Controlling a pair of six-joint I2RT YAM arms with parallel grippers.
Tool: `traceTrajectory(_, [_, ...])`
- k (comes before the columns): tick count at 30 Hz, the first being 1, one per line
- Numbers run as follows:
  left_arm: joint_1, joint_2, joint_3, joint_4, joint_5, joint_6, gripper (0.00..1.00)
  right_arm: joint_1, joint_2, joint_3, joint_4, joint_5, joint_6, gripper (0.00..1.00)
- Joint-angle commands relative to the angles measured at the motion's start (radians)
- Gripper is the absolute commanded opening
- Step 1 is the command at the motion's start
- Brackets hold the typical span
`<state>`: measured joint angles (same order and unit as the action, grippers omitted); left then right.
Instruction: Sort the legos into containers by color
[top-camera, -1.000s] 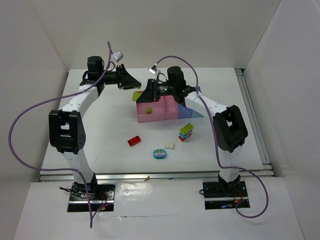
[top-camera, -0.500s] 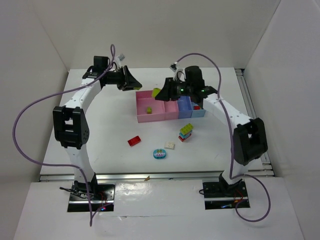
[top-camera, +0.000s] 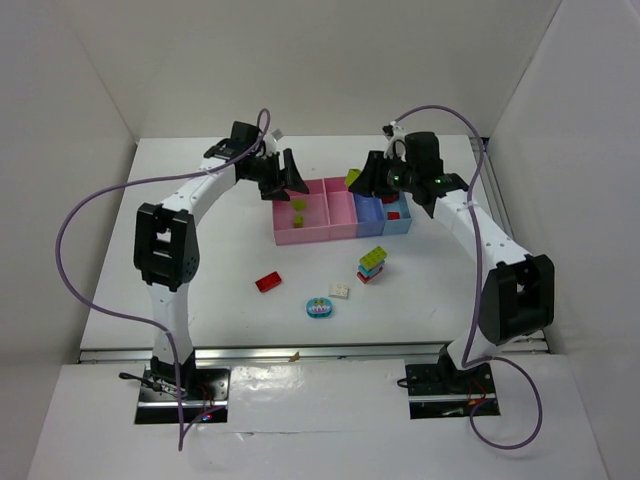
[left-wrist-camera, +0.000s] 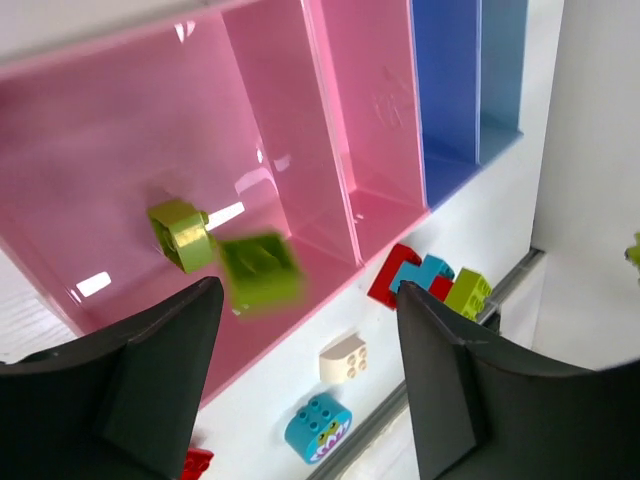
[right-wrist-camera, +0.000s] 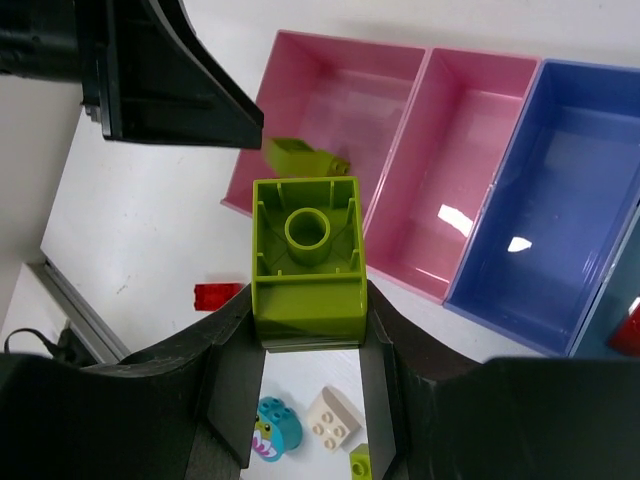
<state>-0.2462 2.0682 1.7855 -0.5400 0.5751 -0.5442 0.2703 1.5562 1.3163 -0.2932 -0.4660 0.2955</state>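
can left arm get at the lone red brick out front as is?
Probably yes: the left tool is open, and the red brick lies by itself, nothing over or against it.

The left gripper (top-camera: 293, 179) has come down near the left side of the wide pink bin (top-camera: 300, 238) and now hangs over that bin's far left corner, jaws apart. A second yellow-green brick (left-wrist-camera: 262, 270), in the left gripper's jaws a second ago, now shows inside the wide pink bin just beside the one that lay there already; it is blurred in the left wrist view. The right gripper (top-camera: 363, 180), which a second ago reached over the wide pink bin, has pulled away to the right and now sits past the bin's right wall. It carries the clamped yellow-green brick (right-wrist-camera: 305, 260) along. The right arm's elbow has swung out to the right, farther from the bin.
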Motion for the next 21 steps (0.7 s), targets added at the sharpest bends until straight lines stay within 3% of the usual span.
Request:
traceTrajectory(1, [0.01,0.013,0.061,-0.014,-0.02,0.024,0.81,0.0,-0.031,0.003,-0.014,-0.009,-0.019,0.06])
traceTrajectory(6, [0.01,0.013,0.109,-0.032,0.1,0.078,0.83,-0.022,-0.002,0.023,-0.014,-0.135,-0.032,0.06])
traceTrajectory(7, [0.01,0.013,0.109,-0.032,0.132,0.09,0.8,-0.032,-0.002,0.023,-0.001,-0.169,-0.032,0.06])
traceTrajectory(10, [0.019,-0.02,0.08,0.033,0.343,0.133,0.76,-0.054,0.008,0.023,0.023,-0.304,-0.041,0.06])
traceTrajectory(12, [0.019,-0.06,0.0,0.124,0.543,0.124,0.84,-0.054,0.019,0.035,0.023,-0.391,-0.041,0.06])
traceTrajectory(15, [0.006,-0.082,-0.041,0.253,0.715,0.113,0.86,-0.054,0.03,0.035,0.075,-0.507,-0.032,0.06])
traceTrajectory(21, [-0.068,-0.123,-0.07,0.377,0.766,0.107,0.86,-0.063,0.076,0.066,0.111,-0.666,0.007,0.06])
